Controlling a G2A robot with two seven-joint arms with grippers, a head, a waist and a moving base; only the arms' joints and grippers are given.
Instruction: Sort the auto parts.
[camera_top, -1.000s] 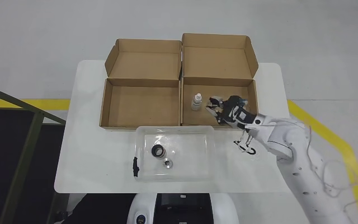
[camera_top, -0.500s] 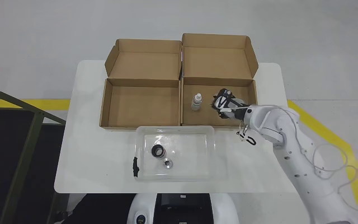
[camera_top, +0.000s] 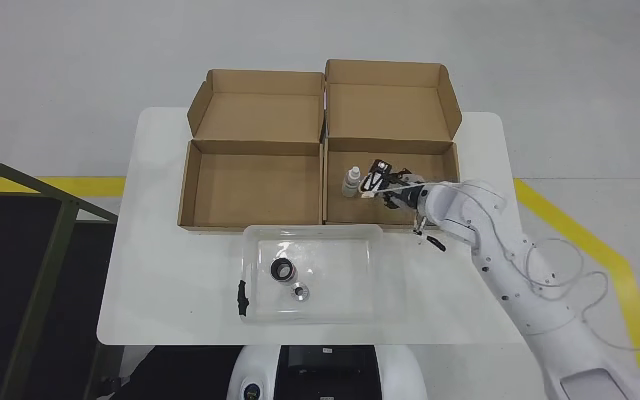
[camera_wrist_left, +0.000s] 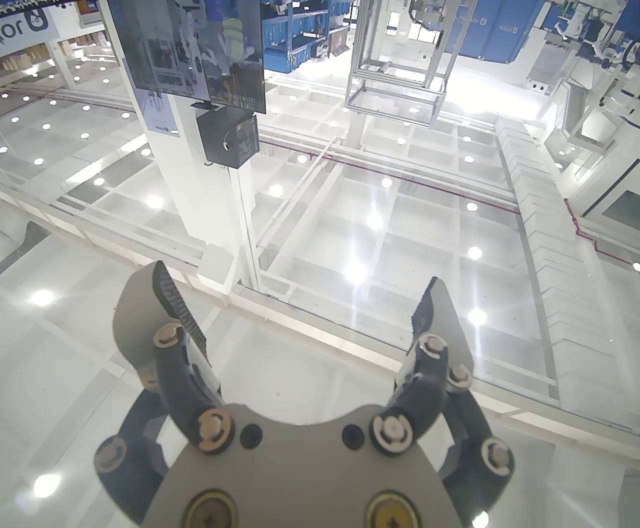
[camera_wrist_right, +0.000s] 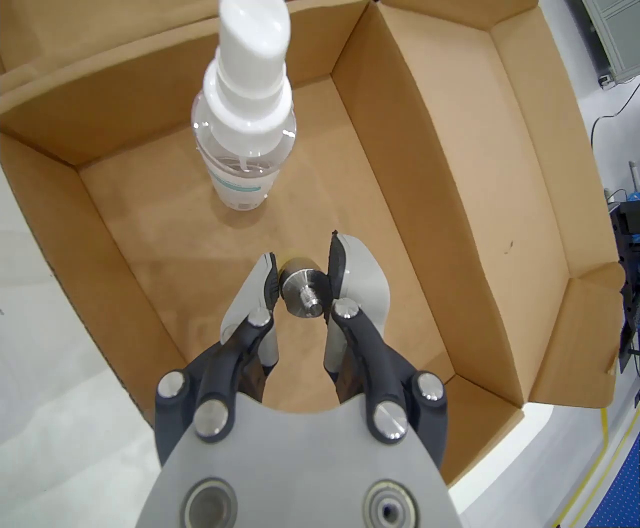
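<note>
My right gripper (camera_wrist_right: 301, 270) is shut on a small metal fitting (camera_wrist_right: 300, 296) with a threaded stud, held well above the floor of the right cardboard box (camera_top: 440, 170). In the top view that gripper (camera_top: 380, 181) sits just right of a white-capped clear bottle (camera_top: 352, 180), which stands upright on the box floor (camera_wrist_right: 245, 125). A clear plastic tray (camera_top: 375, 240) in front of the boxes holds a black ring part (camera_top: 284, 270) and a small metal washer-like part (camera_top: 299, 292). My left gripper (camera_wrist_left: 295, 305) points up at a ceiling, open and empty.
The left cardboard box (camera_top: 250, 185) stands beside the right one, both with lids folded back. A small black part (camera_top: 241, 297) lies at the tray's left edge. The box walls (camera_wrist_right: 440, 165) are below the right gripper.
The right gripper has swung left over the right box, from near its middle a little toward the bottle, still holding the fitting.
</note>
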